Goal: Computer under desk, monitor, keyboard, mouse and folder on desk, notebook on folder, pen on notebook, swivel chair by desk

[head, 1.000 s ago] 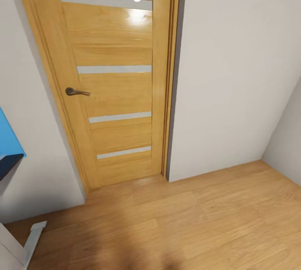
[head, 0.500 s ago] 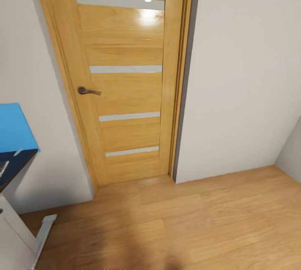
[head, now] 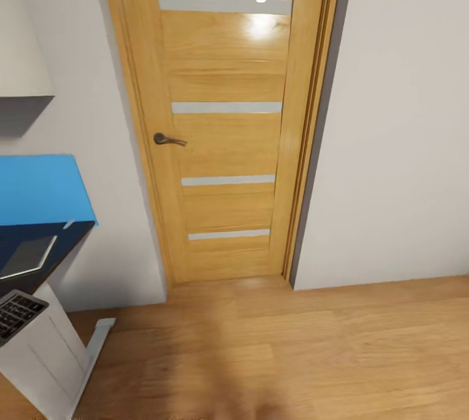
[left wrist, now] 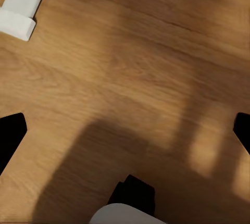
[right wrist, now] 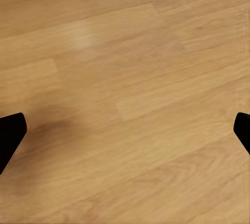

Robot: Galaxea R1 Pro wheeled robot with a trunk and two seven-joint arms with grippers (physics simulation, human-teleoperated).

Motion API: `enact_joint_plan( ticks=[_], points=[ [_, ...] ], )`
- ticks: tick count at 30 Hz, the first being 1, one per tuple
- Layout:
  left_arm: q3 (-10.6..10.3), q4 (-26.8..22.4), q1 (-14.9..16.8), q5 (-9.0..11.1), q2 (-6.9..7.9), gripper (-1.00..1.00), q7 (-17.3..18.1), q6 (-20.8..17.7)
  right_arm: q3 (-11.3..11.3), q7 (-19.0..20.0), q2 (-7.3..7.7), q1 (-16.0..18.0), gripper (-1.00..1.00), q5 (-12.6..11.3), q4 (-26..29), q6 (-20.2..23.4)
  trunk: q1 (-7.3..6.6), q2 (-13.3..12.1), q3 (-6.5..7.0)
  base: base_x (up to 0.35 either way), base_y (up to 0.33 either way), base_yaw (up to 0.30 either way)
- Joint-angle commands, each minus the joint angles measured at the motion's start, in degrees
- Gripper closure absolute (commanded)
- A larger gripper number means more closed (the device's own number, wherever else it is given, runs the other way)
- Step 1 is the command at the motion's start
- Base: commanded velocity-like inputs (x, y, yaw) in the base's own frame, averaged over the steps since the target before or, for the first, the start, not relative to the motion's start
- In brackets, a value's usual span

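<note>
Robot in transit; we judge most of the task unverifiable from here. Head view: closed wooden door (head: pixel 228 120) at centre. At lower left, the dark worktop (head: pixel 39 244) edge carries a blue folder-like sheet (head: pixel 39 189) and a grey slab, possibly the monitor's base; below, a white case (head: pixel 39 348), likely the computer.

Left wrist view adds a white worktop foot (left wrist: pixel 23 2) on the floor (left wrist: pixel 130 78). Left claw (left wrist: pixel 125 130) and right claw (right wrist: pixel 125 130): fingertips at opposite frame edges, both wide, empty.

Glossy wooden door (head: pixel 225 120), matt wood-plank floor (head: pixel 312 355).
Dark metal handle (head: pixel 168 140); smooth painted white wall (head: pixel 404 133); pale frosted strips cross the door.
</note>
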State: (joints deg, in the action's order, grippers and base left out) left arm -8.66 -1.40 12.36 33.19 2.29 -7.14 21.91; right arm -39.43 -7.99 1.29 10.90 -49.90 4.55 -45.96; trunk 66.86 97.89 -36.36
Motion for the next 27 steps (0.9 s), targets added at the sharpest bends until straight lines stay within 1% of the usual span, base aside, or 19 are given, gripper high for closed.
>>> enact_joint_plan(
  ticks=[1, 8, 12, 16, 19, 20, 27],
  points=[
    [-0.5, 0.0, 0.0, 0.1, -0.01, -1.0, -0.3, 0.1, -0.7, -0.6, 0.06, 0.0, -1.0, 0.0, 0.1, 0.0, -0.01, 0.0, -0.06, 0.0, 0.0, 0.248],
    [-0.5, 0.0, 0.0, 0.1, -0.06, -1.0, -0.3, 0.1, -1.4, -0.6, 0.04, 0.0, -1.0, 0.0, 0.0, 0.1, -0.01, 0.0, -0.06, 0.0, 0.0, 0.252],
    [-0.5, 0.0, 0.0, 0.1, -0.05, -1.0, -0.3, 0.1, -2.5, -0.7, 0.03, 0.0, -1.0, 0.1, 0.0, 0.1, -0.01, 0.0, -0.13, 0.0, 0.0, 0.259],
    [-0.5, 0.0, 0.0, 0.1, -0.08, -1.0, -0.3, 0.0, -5.2, -0.8, 0.03, 0.0, -1.0, 0.0, -0.3, 0.1, -0.01, 0.0, -0.24, 0.0, 0.0, 0.26],
    [-0.5, 0.0, 0.0, 0.1, -0.14, -1.0, -0.3, 0.0, -6.4, -0.8, 0.01, 0.0, -1.0, 0.0, -1.0, 0.2, -0.01, 0.0, -0.34, 0.0, 0.0, 0.26],
    [-0.6, 0.0, 0.0, 0.1, -0.31, -1.0, -0.3, 0.0, -7.7, -0.9, -0.27, 0.0, -1.0, 0.0, -2.1, 0.2, -0.01, 0.0, -0.38, 0.0, 0.0, 0.26],
    [-0.6, 0.0, 0.0, 0.1, -0.35, -1.0, -0.3, 0.0, -8.1, -0.9, -0.42, 0.0, -1.0, 0.0, -2.4, 0.2, -0.01, 0.0, -0.64, 0.0, 0.0, 0.26]
  ],
)
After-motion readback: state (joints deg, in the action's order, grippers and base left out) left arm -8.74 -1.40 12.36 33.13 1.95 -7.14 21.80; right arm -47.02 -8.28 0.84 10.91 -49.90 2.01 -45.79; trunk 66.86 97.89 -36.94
